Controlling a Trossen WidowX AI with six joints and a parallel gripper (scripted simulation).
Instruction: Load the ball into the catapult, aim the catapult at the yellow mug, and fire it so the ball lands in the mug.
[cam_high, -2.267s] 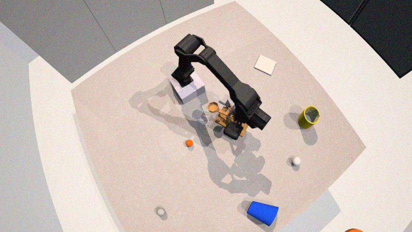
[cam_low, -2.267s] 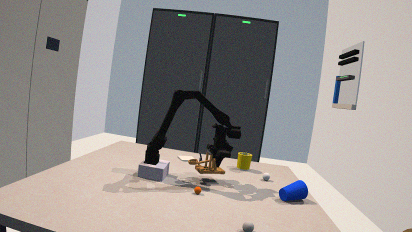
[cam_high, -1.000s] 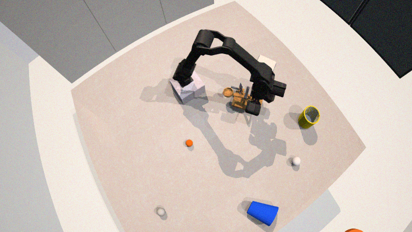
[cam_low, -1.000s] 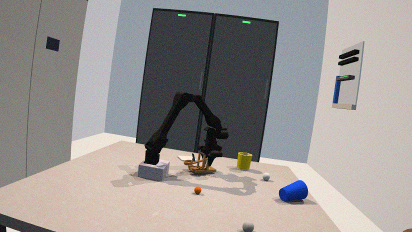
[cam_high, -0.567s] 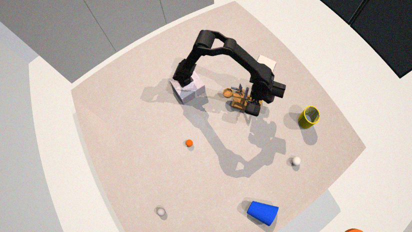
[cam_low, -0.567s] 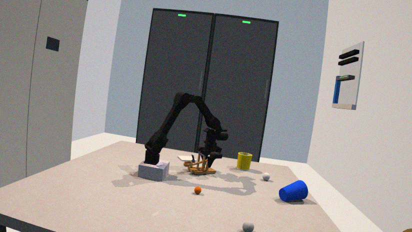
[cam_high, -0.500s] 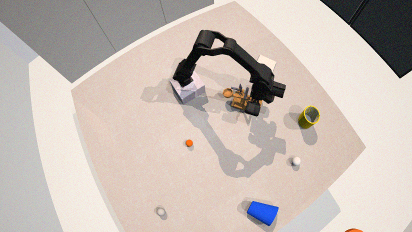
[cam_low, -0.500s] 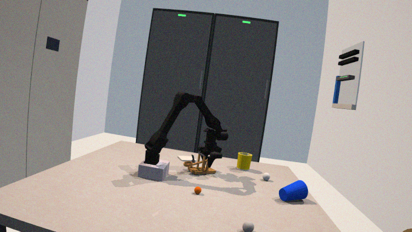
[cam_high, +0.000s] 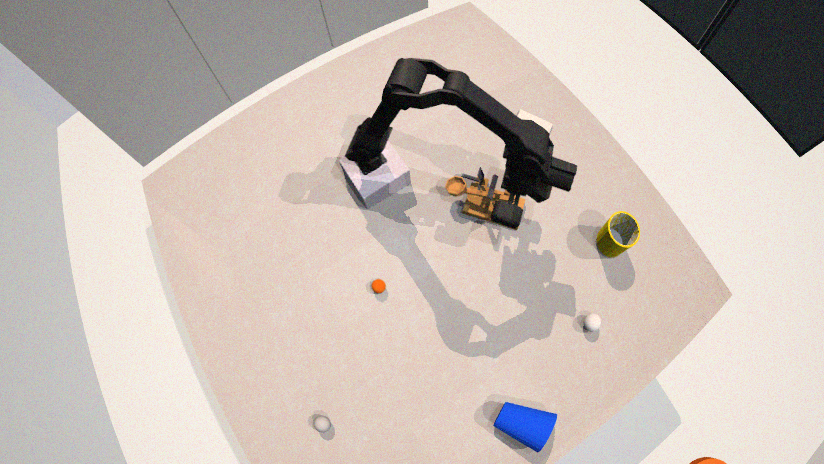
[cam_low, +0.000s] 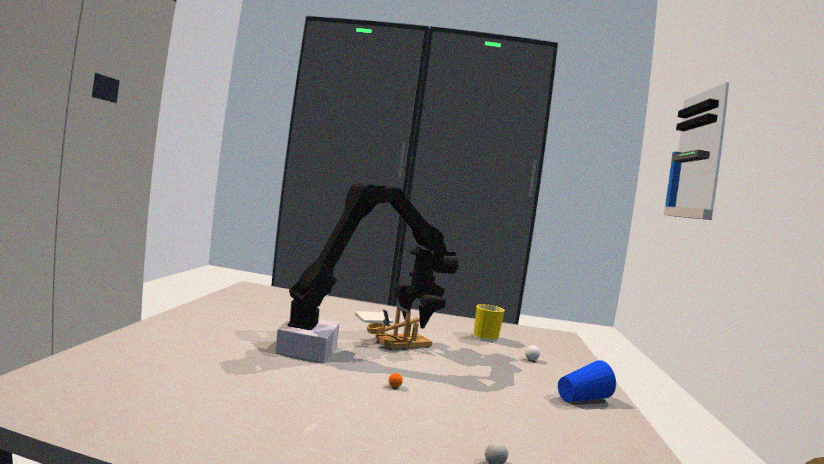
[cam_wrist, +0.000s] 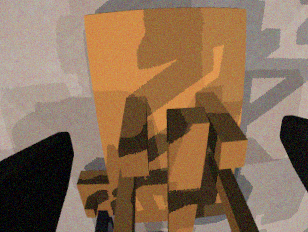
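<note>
Black arm arched from a pale block base out over the wooden catapult near the middle of the beige worktop. Claw spread wide, gripping nothing, poised directly above the catapult's frame; in the exterior view, one dark finger hanging just past the frame on the mug side, the other at the uprights. From the wrist camera, two black fingertips far apart at the picture's left and right edges, the catapult's flat base plate and slatted uprights filling the gap between them. Cannot tell whether either finger touches the wood.

Catapult resting flat on the worktop, spoon cup lying low on the side toward the arm's base, nothing visible in the cup. Yellow mug upright, open end up, well apart from the catapult on the side opposite the spoon cup.

Orange ball alone on the worktop, well apart from the catapult and the claw, out in front of the base. White ball near the mug's side of the worktop; a second white ball close to the near edge. Blue cup tipped on its side near that same edge. Thin pale slab flat on the worktop behind the arm. Dark double doors beyond.
</note>
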